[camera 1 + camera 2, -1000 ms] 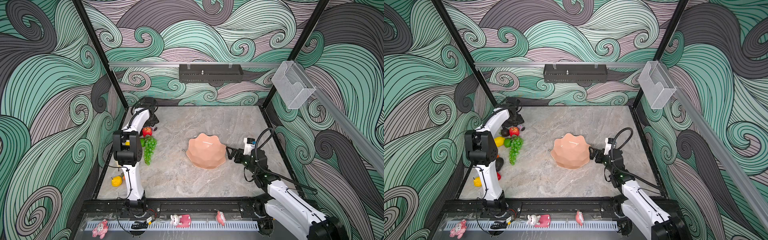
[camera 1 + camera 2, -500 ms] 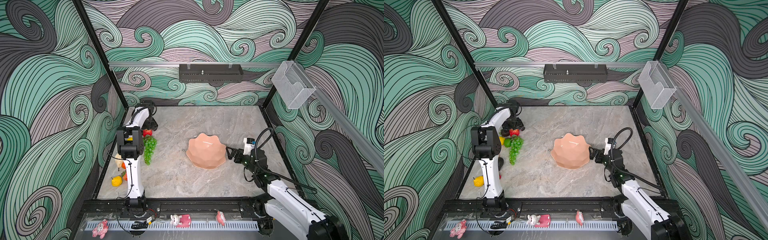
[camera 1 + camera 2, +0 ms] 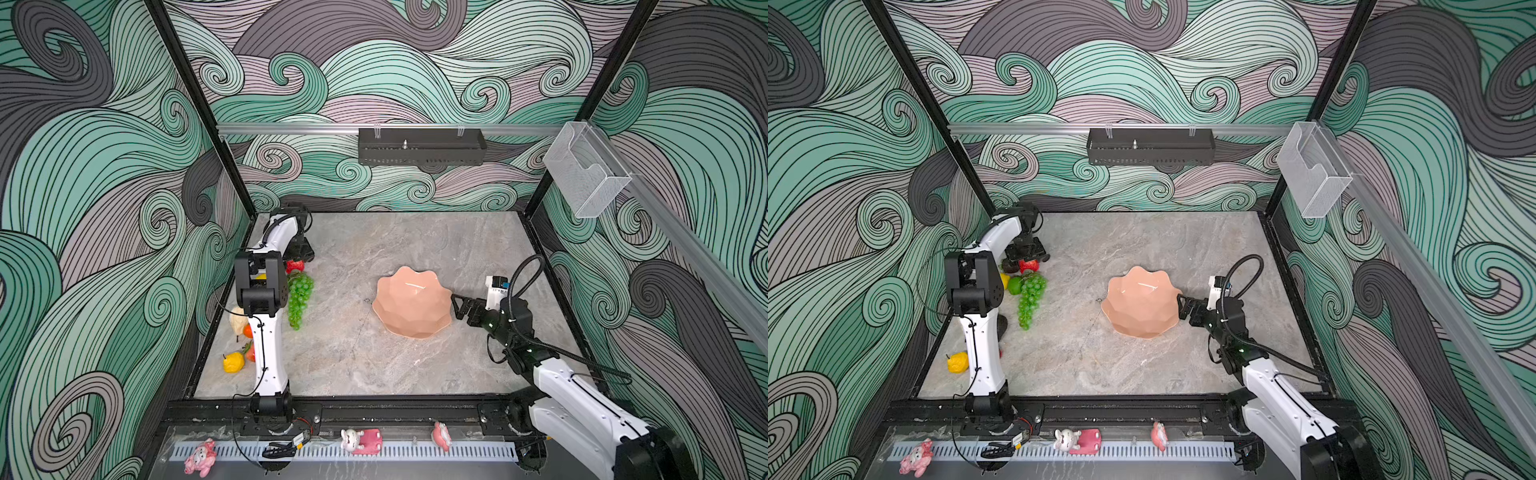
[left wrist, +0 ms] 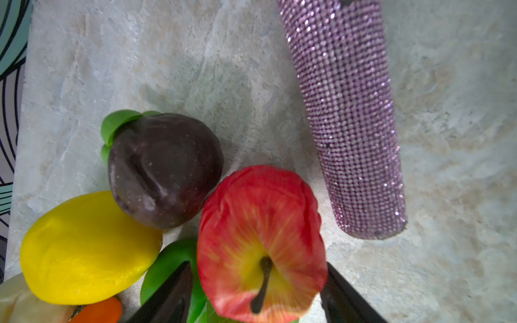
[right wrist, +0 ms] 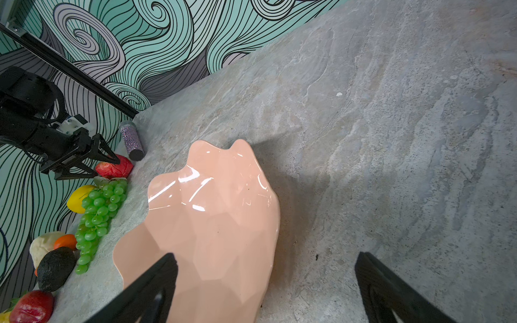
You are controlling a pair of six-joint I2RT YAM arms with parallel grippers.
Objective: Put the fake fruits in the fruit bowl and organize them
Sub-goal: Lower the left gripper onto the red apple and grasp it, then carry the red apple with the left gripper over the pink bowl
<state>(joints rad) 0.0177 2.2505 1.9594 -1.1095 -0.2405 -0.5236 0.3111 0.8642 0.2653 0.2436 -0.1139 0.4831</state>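
Grey marble table (image 3: 415,249), swirl-print walls (image 3: 374,62) on 3 sides. My L gripper (image 4: 259,265) straddles the apple (image 4: 260,223) by the left wall, next to the grapes (image 3: 300,297); can't tell if it's pinching. R gripper (image 5: 266,255) is spread wide at the rim of the bowl (image 3: 411,303), which sits mid-table. Sparkly tube (image 4: 344,112) lies just beside the apple.

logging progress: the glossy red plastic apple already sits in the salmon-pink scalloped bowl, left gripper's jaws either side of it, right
No: the glossy red plastic apple lies on the marble table, not in the salmon-pink scalloped bowl, which is empty. The left wrist view shows it, left gripper jaws either side.
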